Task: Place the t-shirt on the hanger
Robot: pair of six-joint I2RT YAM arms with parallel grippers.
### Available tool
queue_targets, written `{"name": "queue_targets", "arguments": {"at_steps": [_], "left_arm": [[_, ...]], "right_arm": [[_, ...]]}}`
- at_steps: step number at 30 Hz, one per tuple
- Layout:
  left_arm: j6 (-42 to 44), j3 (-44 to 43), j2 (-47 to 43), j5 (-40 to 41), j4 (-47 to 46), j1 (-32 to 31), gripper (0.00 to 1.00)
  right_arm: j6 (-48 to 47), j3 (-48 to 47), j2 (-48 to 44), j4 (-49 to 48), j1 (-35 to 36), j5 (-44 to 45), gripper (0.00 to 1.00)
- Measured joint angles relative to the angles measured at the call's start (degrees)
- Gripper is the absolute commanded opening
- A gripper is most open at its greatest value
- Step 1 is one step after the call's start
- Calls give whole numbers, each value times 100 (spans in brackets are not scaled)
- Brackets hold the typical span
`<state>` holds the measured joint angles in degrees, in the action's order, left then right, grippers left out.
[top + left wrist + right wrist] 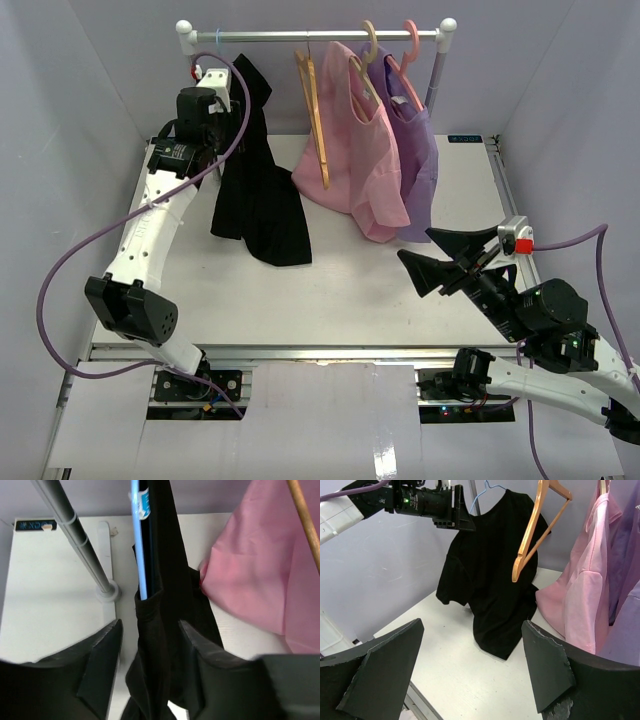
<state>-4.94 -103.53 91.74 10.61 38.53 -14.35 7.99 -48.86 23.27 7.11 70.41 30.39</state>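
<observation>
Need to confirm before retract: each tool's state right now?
Left tool: open, the hanging t-shirt between its jaws.
Right tool: open wide, holding nothing.

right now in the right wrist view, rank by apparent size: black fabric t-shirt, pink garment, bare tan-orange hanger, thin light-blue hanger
1. black fabric t-shirt
2. pink garment
3. bare tan-orange hanger
4. thin light-blue hanger, only hook and part of shoulders showing
</observation>
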Motion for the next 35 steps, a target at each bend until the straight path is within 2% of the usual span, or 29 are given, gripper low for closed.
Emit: {"name": "queue_targets", "arguments": {"at_steps": [4, 6, 8, 12, 15, 19, 24, 28, 35], "left_arm": [[24, 3, -339, -113, 84, 0, 89], [15, -3, -654, -239, 142, 0, 92], [-25, 1, -1022, -496, 156, 5, 98], [-271, 488, -2031, -1616, -176, 26, 98], [-577, 1672, -3050, -2505, -691, 24, 98], [-1006, 3286, -3978, -3483, -1491, -39, 98], [-1441, 5041, -4743, -4221, -1954, -76, 98], [-1640, 5519, -5280, -4662, -2156, -76, 98], [-1697, 5607, -5953, -5076, -2465, -79, 98]], "right_arm": [[-3, 0, -29, -1, 0, 100, 92], [-3, 0, -28, 1, 0, 180, 94], [22, -9, -4, 24, 0, 278, 91], [163, -126, 341, 215, -2, 613, 90], [296, -125, 656, 394, 0, 770, 90], [475, -86, 878, 605, 0, 931, 90], [678, 36, 970, 722, 0, 1183, 90], [811, 242, 990, 832, 0, 1266, 90], [946, 299, 1113, 943, 0, 1283, 90]]}}
